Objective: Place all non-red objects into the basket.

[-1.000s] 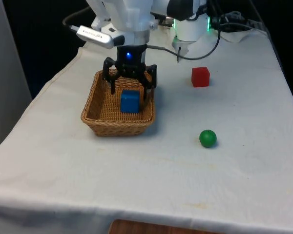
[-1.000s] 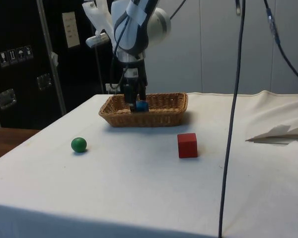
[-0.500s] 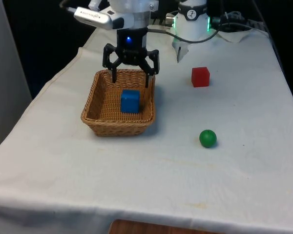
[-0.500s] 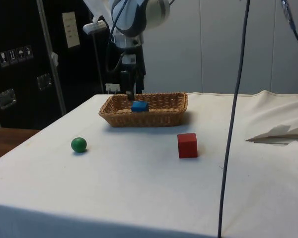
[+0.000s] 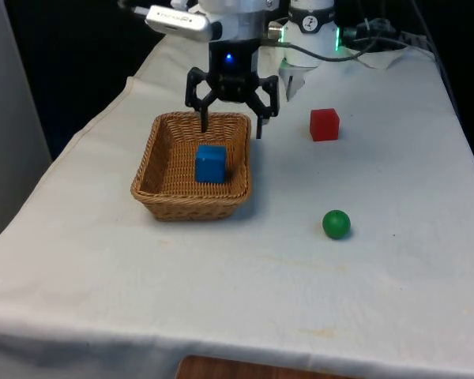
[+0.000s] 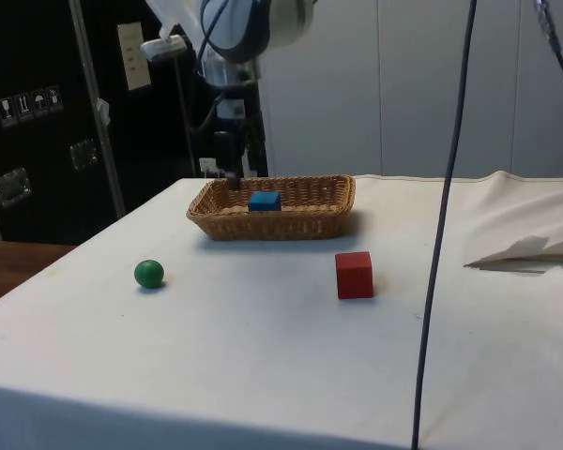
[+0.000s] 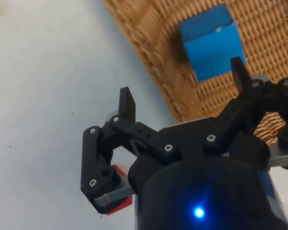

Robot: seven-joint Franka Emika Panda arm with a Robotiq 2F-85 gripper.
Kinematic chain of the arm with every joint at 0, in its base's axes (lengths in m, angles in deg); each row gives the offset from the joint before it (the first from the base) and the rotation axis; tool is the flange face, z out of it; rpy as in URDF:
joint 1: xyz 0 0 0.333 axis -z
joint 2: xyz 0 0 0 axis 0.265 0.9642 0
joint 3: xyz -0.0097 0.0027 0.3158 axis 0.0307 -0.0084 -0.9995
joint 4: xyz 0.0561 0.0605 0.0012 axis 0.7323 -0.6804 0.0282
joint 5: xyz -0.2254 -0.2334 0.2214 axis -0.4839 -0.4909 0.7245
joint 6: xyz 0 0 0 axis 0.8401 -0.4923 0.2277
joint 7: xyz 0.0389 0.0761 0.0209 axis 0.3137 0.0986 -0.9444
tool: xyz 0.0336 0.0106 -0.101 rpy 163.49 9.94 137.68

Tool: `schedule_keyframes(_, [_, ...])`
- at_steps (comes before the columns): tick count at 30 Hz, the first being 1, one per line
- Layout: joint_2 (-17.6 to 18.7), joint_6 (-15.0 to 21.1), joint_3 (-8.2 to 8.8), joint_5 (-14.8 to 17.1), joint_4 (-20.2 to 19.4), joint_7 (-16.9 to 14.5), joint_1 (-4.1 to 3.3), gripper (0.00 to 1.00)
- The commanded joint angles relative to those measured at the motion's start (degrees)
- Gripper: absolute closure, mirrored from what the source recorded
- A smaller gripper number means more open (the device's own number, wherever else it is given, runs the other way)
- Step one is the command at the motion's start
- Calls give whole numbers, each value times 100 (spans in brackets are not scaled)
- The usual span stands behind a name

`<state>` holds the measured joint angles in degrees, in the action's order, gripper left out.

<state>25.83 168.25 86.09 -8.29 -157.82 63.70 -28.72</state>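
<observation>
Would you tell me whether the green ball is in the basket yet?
Out: the ball lies on the cloth, apart from the basket.

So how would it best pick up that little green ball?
Probably from straight above, with the open gripper closing across the middle of the green ball, its widest part. The ball is round, so no side is better than another, and it sits alone on the white cloth, leaving room for both fingers.
</observation>
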Motion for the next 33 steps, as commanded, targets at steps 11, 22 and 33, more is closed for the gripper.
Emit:
schedule_keyframes(11, [-120,-155,-126,-46,86,292,-132,0])
schedule_keyframes(22, [-115,-143,-321,-40,132,510,-183,0])
schedule_keyframes(33, [6,-172,-596,-29,355,791,-183,0])
